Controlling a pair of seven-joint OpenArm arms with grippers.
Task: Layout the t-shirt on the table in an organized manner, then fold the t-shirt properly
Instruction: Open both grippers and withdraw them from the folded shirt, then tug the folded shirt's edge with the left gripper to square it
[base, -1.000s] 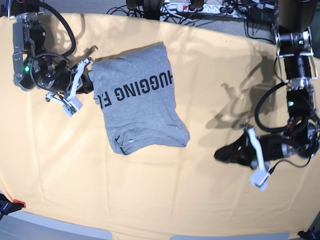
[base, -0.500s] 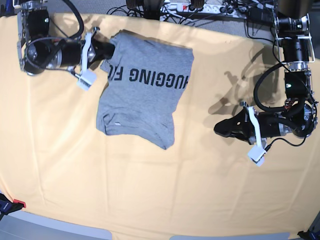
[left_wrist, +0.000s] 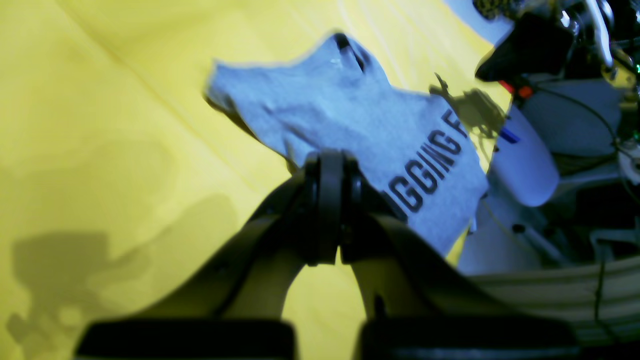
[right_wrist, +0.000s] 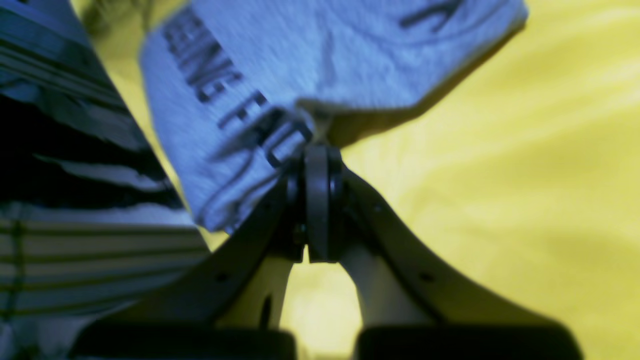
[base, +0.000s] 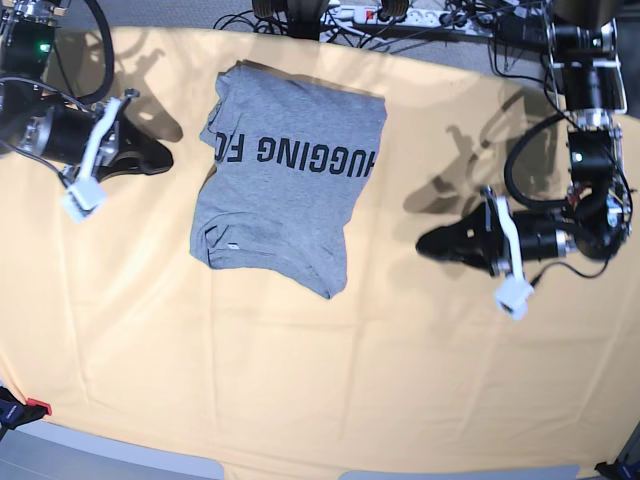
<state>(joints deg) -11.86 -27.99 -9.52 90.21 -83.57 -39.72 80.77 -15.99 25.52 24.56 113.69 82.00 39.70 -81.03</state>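
The t-shirt (base: 285, 175) is lying bunched on the far-middle part of the table (base: 300, 380), lettering up and partly doubled over, so it is not yet spread flat for folding. The right gripper (base: 160, 157) is moving high above the table, off to the side of the shirt, jaws clenched on nothing, apart from the cloth in the base view. The left gripper (base: 432, 242) is moving high above the table, well apart from the shirt on its other side, also clenched and empty. Cables and a power strip (base: 385, 14) are lying beyond the shirt, off the table's far edge; nothing is blocking either approach.
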